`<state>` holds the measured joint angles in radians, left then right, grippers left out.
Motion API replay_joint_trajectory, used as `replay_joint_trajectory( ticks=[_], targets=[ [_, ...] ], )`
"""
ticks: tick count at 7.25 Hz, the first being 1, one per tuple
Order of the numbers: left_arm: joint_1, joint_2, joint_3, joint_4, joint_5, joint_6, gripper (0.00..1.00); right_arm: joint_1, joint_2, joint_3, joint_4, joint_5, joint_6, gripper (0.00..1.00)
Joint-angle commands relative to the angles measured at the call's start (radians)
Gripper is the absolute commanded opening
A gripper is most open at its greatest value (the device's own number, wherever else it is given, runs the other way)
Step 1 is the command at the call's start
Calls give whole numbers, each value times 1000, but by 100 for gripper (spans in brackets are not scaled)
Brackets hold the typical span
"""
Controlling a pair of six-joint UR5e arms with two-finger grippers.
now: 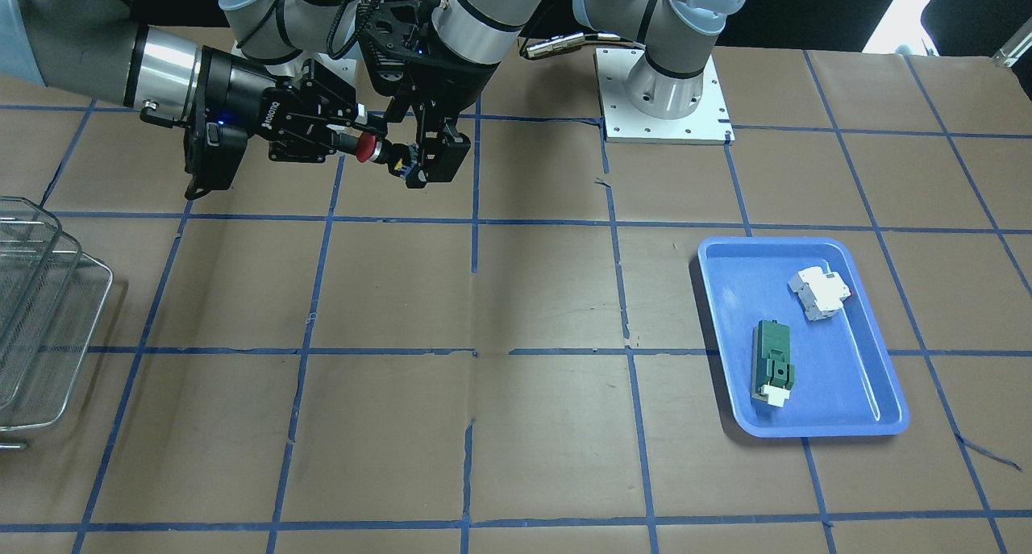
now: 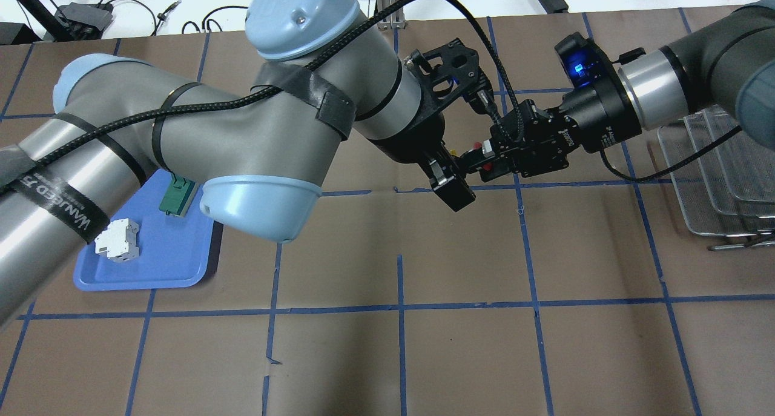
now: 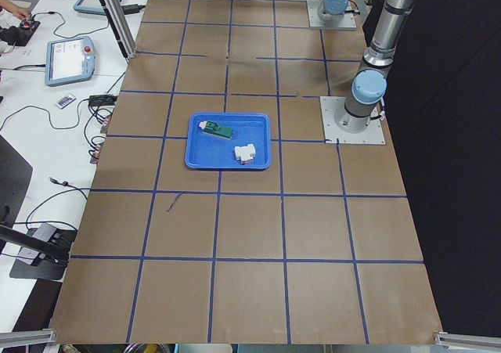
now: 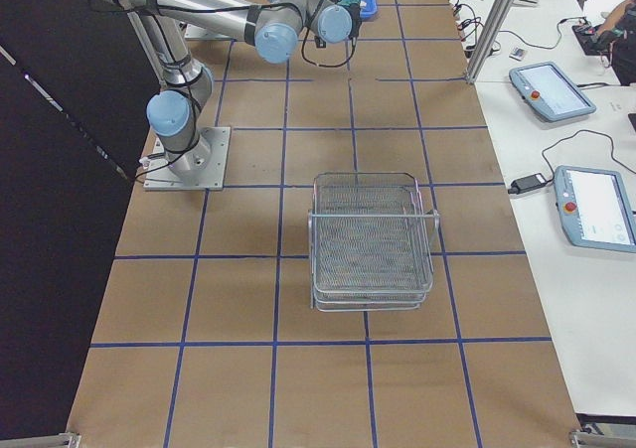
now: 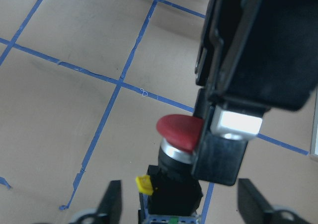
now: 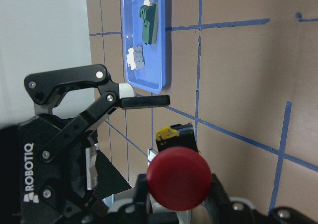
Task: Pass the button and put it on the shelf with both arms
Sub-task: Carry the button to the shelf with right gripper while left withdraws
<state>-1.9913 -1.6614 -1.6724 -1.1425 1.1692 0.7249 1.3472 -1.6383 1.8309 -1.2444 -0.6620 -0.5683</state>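
The button, with a red cap (image 1: 367, 147) and a black body, hangs in the air over the far middle of the table between both grippers. My right gripper (image 1: 355, 139) comes in level and is shut around the button just behind the cap (image 6: 179, 179). My left gripper (image 1: 419, 163) is around the black body (image 5: 174, 196); its fingertips (image 5: 113, 204) stand apart from the body on both sides, open. In the overhead view the two grippers meet at the button (image 2: 478, 145). The wire-mesh shelf (image 2: 720, 174) stands on the right arm's side, away from both grippers.
A blue tray (image 1: 879, 352) on the left arm's side holds a white breaker block (image 1: 820, 292) and a green terminal block (image 1: 772, 360). The left arm's base plate (image 1: 665, 94) is at the table's far edge. The shelf (image 4: 373, 239) also shows in the exterior right view.
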Motion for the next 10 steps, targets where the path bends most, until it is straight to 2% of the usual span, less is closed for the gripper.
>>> replay_joint_trajectory(
  ticks=[1,3,4,5,6,7,8,10],
  targets=[
    [44,29,-1,-46,12,-1,100,-34,-3,-66,-9,-139,-1,8],
    [185,58,10,-201,88,-5,100,-81,-9,-134,-94,-371,-8,9],
    [227,83,7,-268,148,-46,100,-106,-34,-153,-203,-528,-5,8],
    [244,97,10,-275,305,-127,100,-149,-41,-153,-298,-714,-5,7],
    [262,107,-1,-278,360,-225,100,-184,-40,-153,-340,-779,-8,7],
    [300,109,0,-278,359,-355,100,-227,-38,-147,-398,-835,-60,7],
    [333,115,3,-280,359,-407,100,-302,-35,-136,-477,-828,-190,7],
    [428,129,-1,-281,359,-461,100,-446,61,-116,-613,-826,-368,8]
  ],
)
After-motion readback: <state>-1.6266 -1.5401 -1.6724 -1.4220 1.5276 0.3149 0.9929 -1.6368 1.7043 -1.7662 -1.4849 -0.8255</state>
